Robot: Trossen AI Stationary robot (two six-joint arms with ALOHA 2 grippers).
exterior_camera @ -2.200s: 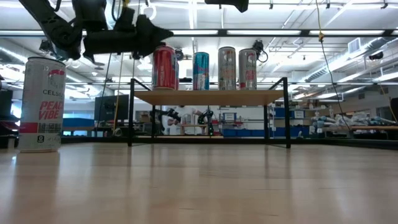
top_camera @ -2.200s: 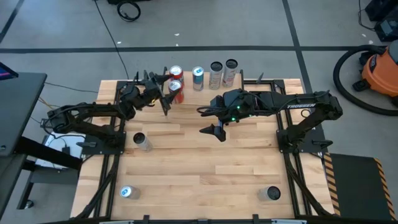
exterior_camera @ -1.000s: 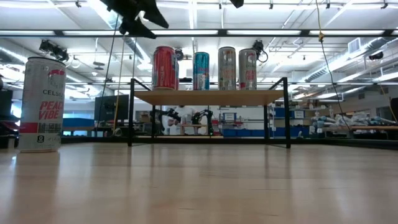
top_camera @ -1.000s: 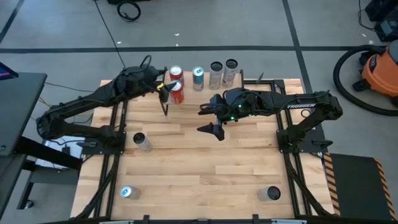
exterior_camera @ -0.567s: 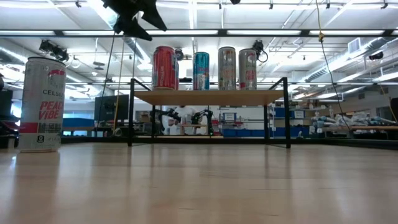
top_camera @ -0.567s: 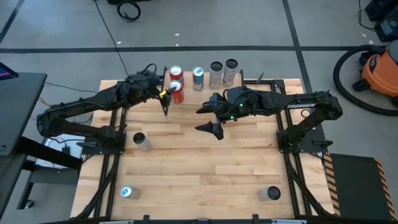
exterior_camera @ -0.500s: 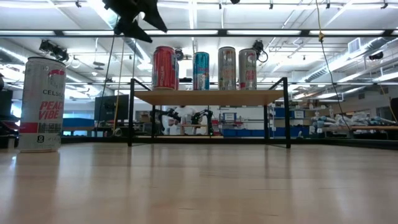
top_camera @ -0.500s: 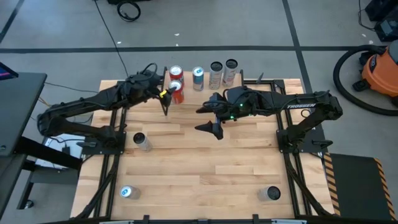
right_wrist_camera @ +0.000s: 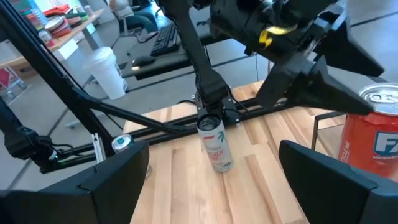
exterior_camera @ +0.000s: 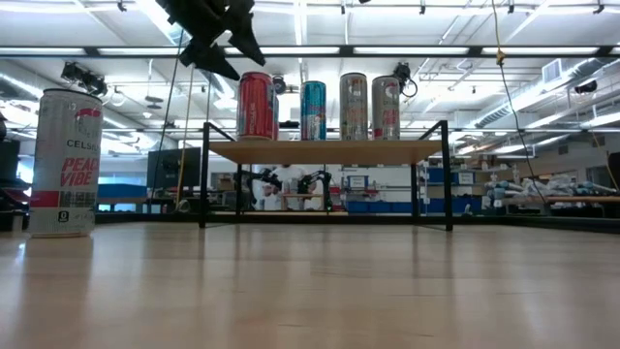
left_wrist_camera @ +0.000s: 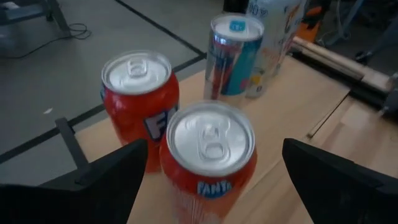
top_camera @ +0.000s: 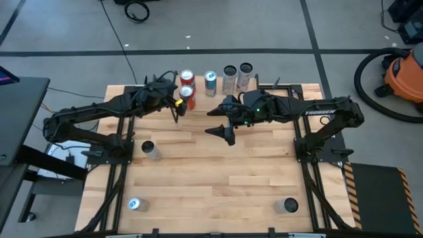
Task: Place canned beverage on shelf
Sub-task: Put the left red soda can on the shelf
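Your desk (top_camera: 218,172) carries the shelf (top_camera: 264,88) along its far edge, and five cans stand in a row on the shelf's board. Two red Fanta cans (left_wrist_camera: 208,158) sit at the shelf's left end, one behind the other. Three more cans stand apart on the desk, including a Celsius can (exterior_camera: 66,163). Your left hand (top_camera: 177,104) hovers wide open just beside the nearer Fanta can, holding nothing. Your right hand (top_camera: 221,125) hangs over the desk's middle, wide open and empty.

light: bright overhead strips | shadows: soft | wrist views: slightly blurred
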